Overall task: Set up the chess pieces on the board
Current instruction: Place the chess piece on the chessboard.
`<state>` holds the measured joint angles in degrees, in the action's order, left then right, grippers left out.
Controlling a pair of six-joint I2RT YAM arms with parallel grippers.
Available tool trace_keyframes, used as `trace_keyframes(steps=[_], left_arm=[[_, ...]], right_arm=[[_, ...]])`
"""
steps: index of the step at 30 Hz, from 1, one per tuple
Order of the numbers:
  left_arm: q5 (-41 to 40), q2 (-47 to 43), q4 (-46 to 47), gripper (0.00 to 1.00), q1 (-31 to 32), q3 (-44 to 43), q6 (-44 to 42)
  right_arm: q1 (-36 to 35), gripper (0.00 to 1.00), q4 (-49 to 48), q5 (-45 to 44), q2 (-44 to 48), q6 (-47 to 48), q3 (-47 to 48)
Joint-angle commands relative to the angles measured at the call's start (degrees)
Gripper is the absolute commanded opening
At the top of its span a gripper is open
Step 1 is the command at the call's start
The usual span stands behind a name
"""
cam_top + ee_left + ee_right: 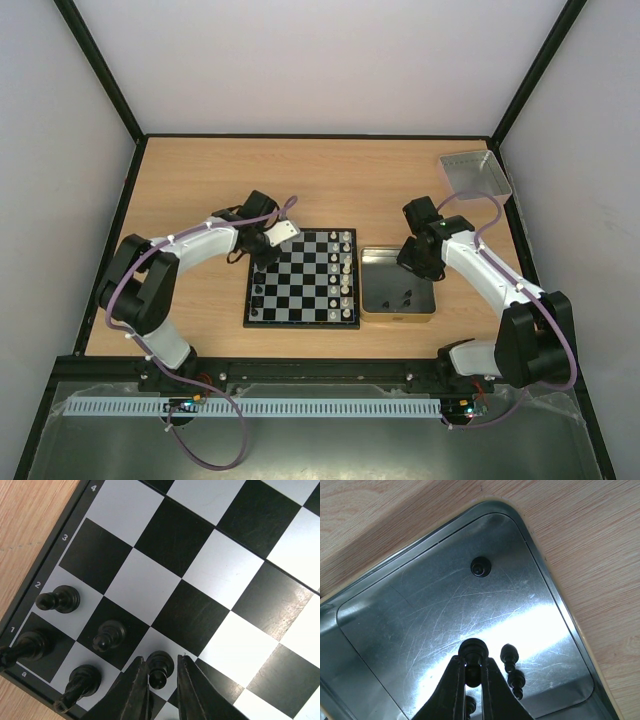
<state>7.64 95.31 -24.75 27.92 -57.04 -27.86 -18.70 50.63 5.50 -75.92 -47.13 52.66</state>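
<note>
metal tin (380, 645) holds black pawns (481, 568) (one in right gripper (473, 676)).

Board (302, 279) left of tin (397, 297); tray (474, 173) far right; loose pieces (404, 297) in tin.

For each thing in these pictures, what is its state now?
Left tool: part open around black pawn, which stands on the board.
Right tool: shut on black piece inside the tin.
Tin: open, a few black pieces loose inside.
Board: partly set.
Grey tray: apparently empty.
</note>
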Motion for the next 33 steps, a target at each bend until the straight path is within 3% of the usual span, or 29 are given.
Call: trace_keyframes(steps=[1, 23, 33], left_arm=[[1.28, -0.05, -0.56, 0.21, -0.32, 0.02, -0.18], [1.4, -7.05, -6.95, 0.26, -0.29, -5.94, 1.36], [2.36, -14.74, -12.24, 0.32, -3.27, -8.23, 4.64]], right_arm=[[0.3, 0.03, 0.98, -0.95, 1.28, 0.01, -0.43], [-0.31, 0.02, 3.38, -1.06, 3.13, 1.02, 3.12], [-22.55, 0.02, 5.44, -5.26, -9.39, -4.3, 21.91]])
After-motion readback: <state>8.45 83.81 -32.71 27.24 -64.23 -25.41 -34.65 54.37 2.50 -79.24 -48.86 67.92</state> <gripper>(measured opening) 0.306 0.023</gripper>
